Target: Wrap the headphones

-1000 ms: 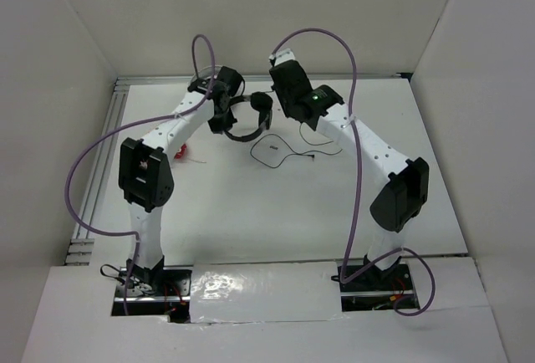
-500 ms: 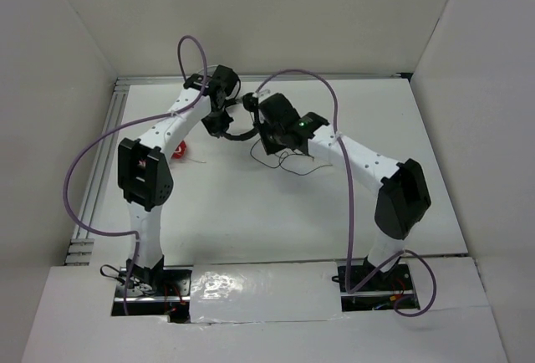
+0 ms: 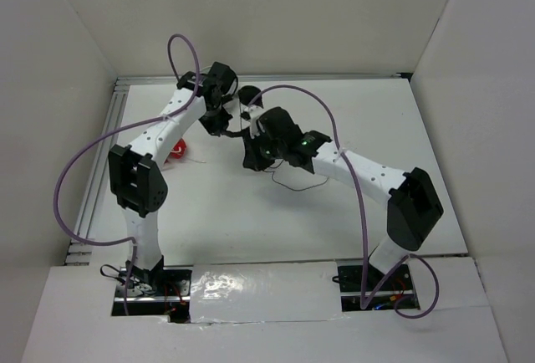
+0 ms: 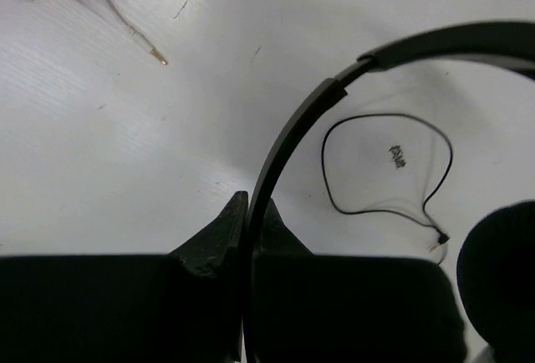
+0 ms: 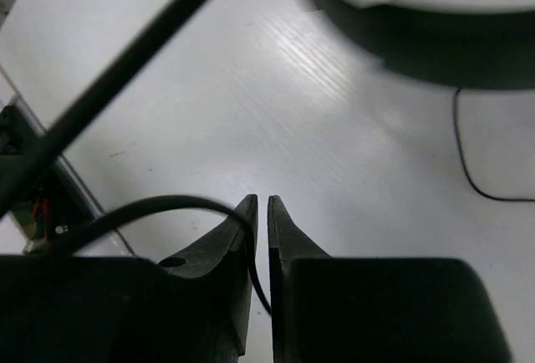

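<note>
The black headphones (image 3: 247, 97) hang above the table at the back middle. My left gripper (image 3: 219, 119) is shut on their thin headband (image 4: 288, 141); its jaws pinch the band in the left wrist view (image 4: 257, 201). One round earcup (image 4: 503, 273) shows at the lower right there. My right gripper (image 3: 254, 150) sits just in front of the headphones, its jaws nearly closed on the thin black cord (image 5: 171, 204), in the right wrist view (image 5: 261, 201). The blurred headband (image 5: 125, 60) and an earcup (image 5: 418, 38) cross above it. The rest of the cord (image 3: 292, 182) trails on the table, and its plug (image 4: 436, 242) lies there.
A red item (image 3: 177, 152) with a white cord and plug (image 4: 147, 48) lies on the table just right of the left arm. White walls stand on three sides. A metal rail (image 3: 100, 171) runs along the table's left edge.
My right gripper has swung from the back toward the near left, pulling the cord with it. The cord loop on the table has shrunk. My left gripper has shifted slightly back with the headband.
</note>
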You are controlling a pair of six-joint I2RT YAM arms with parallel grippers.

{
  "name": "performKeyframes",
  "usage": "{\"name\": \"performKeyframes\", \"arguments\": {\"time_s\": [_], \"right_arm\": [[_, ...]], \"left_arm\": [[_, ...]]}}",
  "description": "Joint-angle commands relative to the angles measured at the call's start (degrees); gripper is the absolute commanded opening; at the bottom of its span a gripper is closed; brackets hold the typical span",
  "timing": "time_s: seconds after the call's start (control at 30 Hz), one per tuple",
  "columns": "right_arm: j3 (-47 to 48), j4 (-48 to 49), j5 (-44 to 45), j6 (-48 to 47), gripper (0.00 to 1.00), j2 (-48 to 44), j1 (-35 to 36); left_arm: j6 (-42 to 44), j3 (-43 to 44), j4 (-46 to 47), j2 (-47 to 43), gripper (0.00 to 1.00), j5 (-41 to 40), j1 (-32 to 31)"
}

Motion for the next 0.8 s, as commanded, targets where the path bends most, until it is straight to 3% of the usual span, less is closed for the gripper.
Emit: {"name": "performKeyframes", "arguments": {"time_s": [0.0,0.17,0.4,0.5,0.67,0.77], "right_arm": [[2.6,3.0,-0.9,-1.9,0.17,-3.3,6.5],[-3.1,4.5,1.5,0.9,0.18,-1.0,7.8],[-8.7,6.2,16.3,4.1,0.19,-0.5,7.7],[-15.3,8.5,19.5,5.7,0.19,-2.0,7.7],[-22.4,16.7,19.8,5.7,0.28,-3.9,5.8],[-24.4,19.6,19.6,5.4,0.25,-4.8,3.3]], "left_arm": [[-8.8,1.8,6.0,-0.5,0.00,-4.0,1.8],[-10.2,5.2,5.3,0.2,0.00,-2.3,2.6],[-5.5,2.3,11.5,-6.3,0.00,-3.0,2.8],[-3.3,0.9,13.3,-9.6,0.00,-4.3,3.2],[2.4,1.2,18.1,-14.8,0.00,-4.3,4.1],[8.2,0.1,21.2,-18.1,0.00,-3.7,4.1]]}}
